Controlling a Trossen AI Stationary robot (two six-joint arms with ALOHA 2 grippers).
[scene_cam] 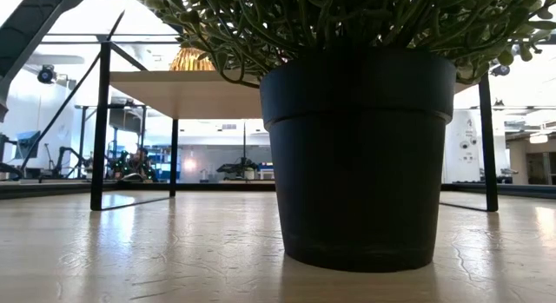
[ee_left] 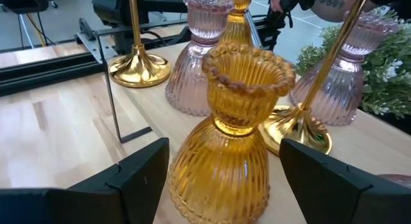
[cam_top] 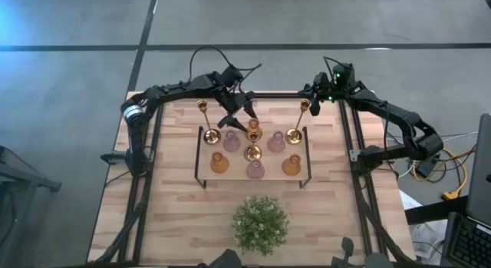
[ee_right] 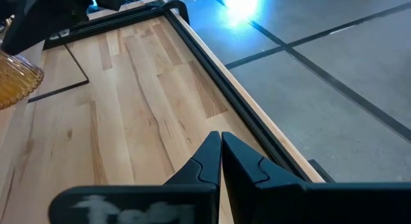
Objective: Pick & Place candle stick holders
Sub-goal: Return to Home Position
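Several candle stick holders stand by their bases on a small raised wooden shelf (cam_top: 205,154) at the table's middle: slim brass sticks (cam_top: 294,135), squat pink glass ones (cam_top: 276,141) and squat amber glass ones (cam_top: 221,163). My left gripper (cam_top: 242,114) is open at the shelf's far side. In the left wrist view its fingers (ee_left: 138,179) stand on either side of an upright amber holder (ee_left: 225,153), also seen in the high view (cam_top: 253,130); I see no touch. My right gripper (cam_top: 318,93) is shut and empty over the table's far right edge (ee_right: 221,150).
A bushy green plant (cam_top: 261,222) in a dark pot (scene_cam: 356,155) stands near the table's front edge. In the left wrist view, pink holders (ee_left: 199,57) and a brass base (ee_left: 302,128) crowd close behind the amber one. Bare wood lies left and right of the shelf.
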